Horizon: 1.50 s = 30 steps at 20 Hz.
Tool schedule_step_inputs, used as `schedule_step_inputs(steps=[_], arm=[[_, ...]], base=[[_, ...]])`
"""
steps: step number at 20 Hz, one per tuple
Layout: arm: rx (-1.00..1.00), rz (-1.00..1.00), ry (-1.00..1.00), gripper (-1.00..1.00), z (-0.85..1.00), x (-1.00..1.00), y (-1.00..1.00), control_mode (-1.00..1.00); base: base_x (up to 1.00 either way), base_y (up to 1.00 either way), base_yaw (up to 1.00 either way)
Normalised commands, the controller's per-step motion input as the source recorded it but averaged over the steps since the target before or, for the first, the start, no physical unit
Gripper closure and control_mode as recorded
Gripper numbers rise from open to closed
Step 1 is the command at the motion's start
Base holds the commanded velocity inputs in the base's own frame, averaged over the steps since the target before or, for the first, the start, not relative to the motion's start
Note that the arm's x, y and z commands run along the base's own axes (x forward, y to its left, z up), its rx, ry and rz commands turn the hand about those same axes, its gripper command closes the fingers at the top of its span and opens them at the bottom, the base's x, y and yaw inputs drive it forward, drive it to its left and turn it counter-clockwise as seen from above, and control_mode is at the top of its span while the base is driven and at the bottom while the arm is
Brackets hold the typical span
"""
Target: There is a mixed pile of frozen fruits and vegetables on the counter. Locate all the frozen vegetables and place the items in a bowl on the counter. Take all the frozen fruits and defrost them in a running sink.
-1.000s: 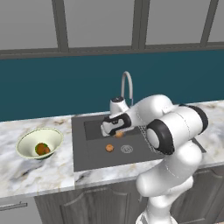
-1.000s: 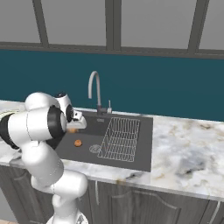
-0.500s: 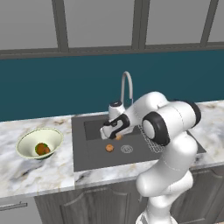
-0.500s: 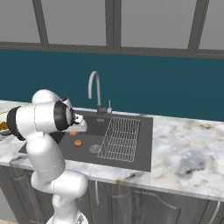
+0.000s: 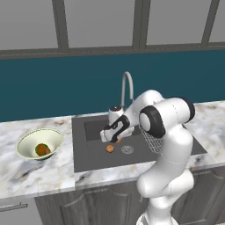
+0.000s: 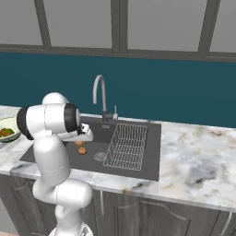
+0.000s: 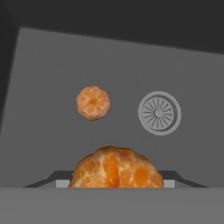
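Note:
My gripper (image 5: 115,138) hangs low inside the dark grey sink (image 5: 90,160), shut on one frozen fruit, a round orange piece (image 7: 116,168) that bulges between the fingertips (image 7: 57,177). The held piece (image 6: 78,143) also shows beside the arm in the right base view. A second orange frozen fruit (image 7: 93,102) lies on the sink floor (image 5: 110,149) just left of the round drain (image 7: 159,113). On the counter to the left the pale green bowl (image 5: 27,139) holds the frozen vegetables, a green ball (image 5: 38,147) and a brown-orange piece (image 5: 45,151).
A curved silver faucet (image 5: 126,86) rises behind the basin, with no water visible from it. A wire rack (image 6: 127,143) fills the sink's right half. White marble counter (image 6: 198,161) stretches to the right, and the bowl (image 6: 6,132) sits at the far left edge.
The hand with the orange piece has sunk a little toward the sink floor while the elbow swung round. The loose orange piece and the bowl have not moved.

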Motion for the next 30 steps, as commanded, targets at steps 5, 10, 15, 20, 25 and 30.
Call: schedule_step_inputs(steps=[5,10,15,20,25,30], arm=[[0.00,0.00,0.00,1.00,-0.23,0.14,0.00,-1.00],[0.00,0.00,0.00,1.00,-0.24,0.12,0.00,-1.00],[0.00,0.00,0.00,1.00,-0.26,0.10,0.00,-1.00],[0.00,0.00,0.00,1.00,-0.23,0.10,0.00,-1.00],[0.00,0.00,0.00,1.00,-0.20,0.08,0.00,-1.00],[0.00,0.00,0.00,1.00,-0.17,0.08,0.00,-1.00]], base=[[0.00,0.00,0.00],[0.00,0.00,0.00],[0.00,0.00,0.00],[0.00,0.00,0.00],[0.00,0.00,0.00],[0.00,0.00,0.00]])
